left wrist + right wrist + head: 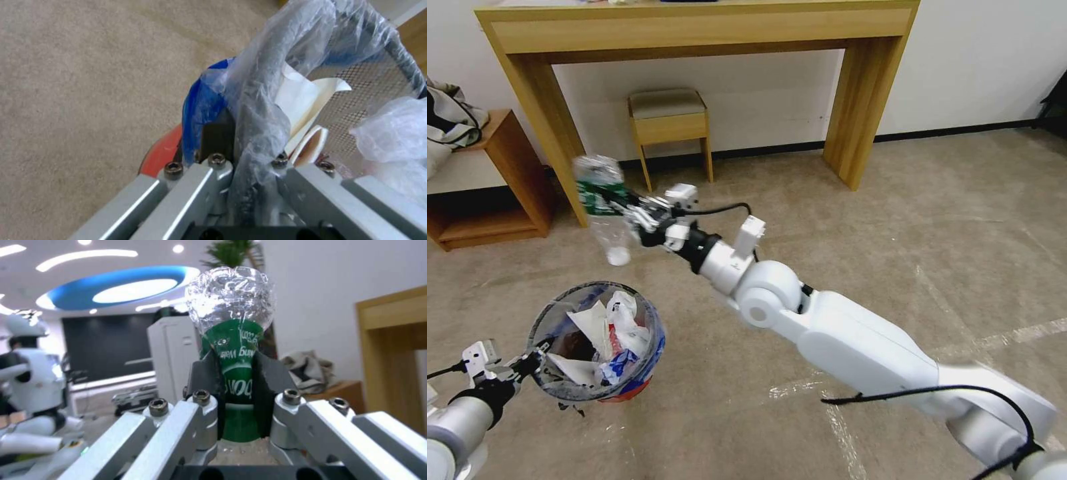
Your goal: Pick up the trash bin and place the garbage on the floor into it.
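Note:
The trash bin (pixel 560 313), a small round bin with a red base and a clear-and-blue liner, hangs above the floor (pixel 894 220) at lower left. My left gripper (pixel 534 363) is shut on its left rim (pixel 260 133). White papers, plastic and a red wrapper fill it. My right gripper (pixel 624 208) is up above and beyond the bin, shut on a clear green-labelled bottle (pixel 602 200), cap end down. In the right wrist view the bottle (pixel 233 340) sits squeezed between the dark pads (pixel 206 386).
A wooden table (pixel 694 33) stands against the back wall with a small stool (pixel 668 123) under it. A low wooden shelf (pixel 490 187) with a grey bag (pixel 450 117) sits at far left. Whitish tape lines (pixel 994 340) cross the carpet at right.

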Controlling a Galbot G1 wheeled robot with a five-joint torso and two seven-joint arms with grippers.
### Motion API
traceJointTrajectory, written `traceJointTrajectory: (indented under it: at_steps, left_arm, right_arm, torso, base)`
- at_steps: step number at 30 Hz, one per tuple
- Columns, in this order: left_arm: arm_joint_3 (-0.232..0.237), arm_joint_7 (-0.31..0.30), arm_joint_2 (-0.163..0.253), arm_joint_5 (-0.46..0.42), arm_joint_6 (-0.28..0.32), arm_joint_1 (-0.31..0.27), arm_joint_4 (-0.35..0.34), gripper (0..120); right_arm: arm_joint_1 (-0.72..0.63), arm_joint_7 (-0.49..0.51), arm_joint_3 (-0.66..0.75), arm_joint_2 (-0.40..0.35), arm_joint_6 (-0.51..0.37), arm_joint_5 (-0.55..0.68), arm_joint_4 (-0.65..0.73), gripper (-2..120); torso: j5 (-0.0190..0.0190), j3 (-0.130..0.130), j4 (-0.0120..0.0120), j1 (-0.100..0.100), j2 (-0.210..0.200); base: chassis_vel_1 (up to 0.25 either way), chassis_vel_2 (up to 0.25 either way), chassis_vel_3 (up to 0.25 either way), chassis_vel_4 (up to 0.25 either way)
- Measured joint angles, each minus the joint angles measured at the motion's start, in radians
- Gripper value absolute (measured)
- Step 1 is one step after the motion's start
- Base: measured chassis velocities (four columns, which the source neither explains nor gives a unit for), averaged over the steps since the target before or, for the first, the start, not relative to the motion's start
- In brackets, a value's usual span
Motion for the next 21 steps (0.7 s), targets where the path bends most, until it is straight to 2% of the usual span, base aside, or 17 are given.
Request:
traceJointTrajectory:
  at_steps: [11, 21]
  left_arm:
    - [0.003, 0.000, -0.003, 0.000, 0.000, 0.001, -0.006, 1]
    - [0.008, 0.000, -0.005, -0.001, 0.000, 0.005, -0.015, 1]
  right_arm:
    - [0.029, -0.021, -0.143, 0.063, 0.064, -0.088, -0.093, 11]
    - [0.023, -0.046, -0.173, 0.076, 0.099, -0.122, -0.135, 11]
  torso:
    - [0.0000, 0.000, 0.0000, 0.000, 0.000]
    - [0.0001, 0.000, 0.0000, 0.000, 0.000]
  base:
    - [0.000, 0.000, 0.000, 0.000]
    - [0.000, 0.000, 0.000, 0.000]
